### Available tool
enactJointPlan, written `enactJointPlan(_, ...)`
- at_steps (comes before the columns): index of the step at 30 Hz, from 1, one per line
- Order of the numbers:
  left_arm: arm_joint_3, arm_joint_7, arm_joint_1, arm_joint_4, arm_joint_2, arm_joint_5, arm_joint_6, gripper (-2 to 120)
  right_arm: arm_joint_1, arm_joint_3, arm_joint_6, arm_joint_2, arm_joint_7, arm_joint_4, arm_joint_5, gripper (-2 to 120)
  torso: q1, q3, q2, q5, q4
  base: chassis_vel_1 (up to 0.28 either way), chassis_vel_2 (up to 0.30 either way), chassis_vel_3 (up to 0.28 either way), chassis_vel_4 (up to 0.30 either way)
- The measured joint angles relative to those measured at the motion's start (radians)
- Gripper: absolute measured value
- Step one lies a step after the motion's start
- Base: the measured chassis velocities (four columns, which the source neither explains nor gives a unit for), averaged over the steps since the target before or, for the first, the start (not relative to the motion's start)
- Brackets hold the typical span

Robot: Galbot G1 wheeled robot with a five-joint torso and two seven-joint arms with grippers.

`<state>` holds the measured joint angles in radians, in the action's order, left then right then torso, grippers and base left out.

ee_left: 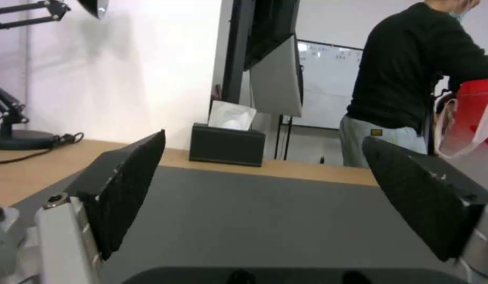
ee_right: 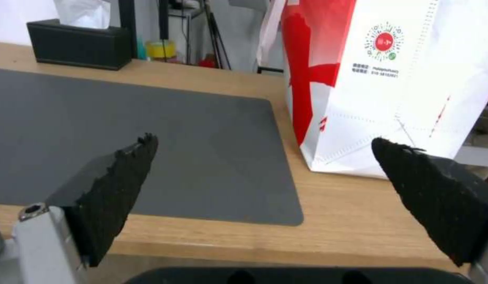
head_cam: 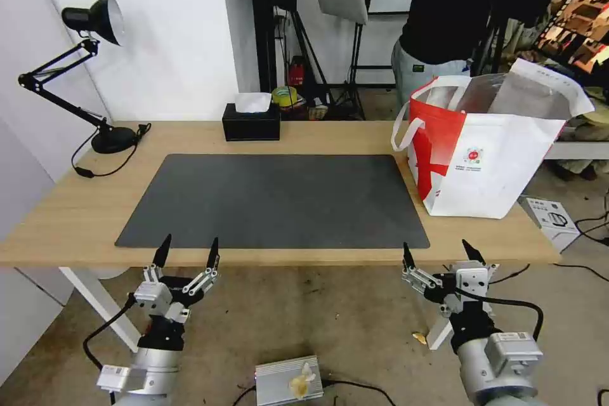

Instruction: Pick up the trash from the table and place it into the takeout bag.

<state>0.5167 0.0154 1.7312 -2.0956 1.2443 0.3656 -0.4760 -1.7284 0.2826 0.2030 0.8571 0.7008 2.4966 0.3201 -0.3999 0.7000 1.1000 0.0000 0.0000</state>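
Observation:
The takeout bag (head_cam: 488,158), white and red with loop handles and a foil lining, stands open at the right end of the table (head_cam: 76,203). A dark grey mat (head_cam: 273,196) covers the middle of the tabletop and lies bare. The trash is out of view. My left gripper (head_cam: 190,247) is held open above the level of the table's front edge, facing the mat's left part (ee_left: 265,213). My right gripper (head_cam: 438,250) is open too, above the level of the front edge near the mat's right corner, with the bag (ee_right: 391,86) a little ahead of it to the right.
A black tissue box (head_cam: 251,124) sits at the back edge behind the mat. A black desk lamp (head_cam: 114,138) stands at the back left with its cord on the wood. On the floor are a white box (head_cam: 550,216) at the right and a metal unit (head_cam: 288,380).

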Motion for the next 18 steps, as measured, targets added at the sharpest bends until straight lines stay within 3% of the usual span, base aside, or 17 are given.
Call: enactJointPlan(18, 0.001, 0.002, 0.001, 0.002, 0.0, 0.0, -0.001, 100, 0.0, 0.0, 0.0, 0.0, 0.0, 0.0, 0.0, 100, 0.0, 0.0, 0.0, 0.0, 0.0, 0.0, 0.0, 0.0, 0.0)
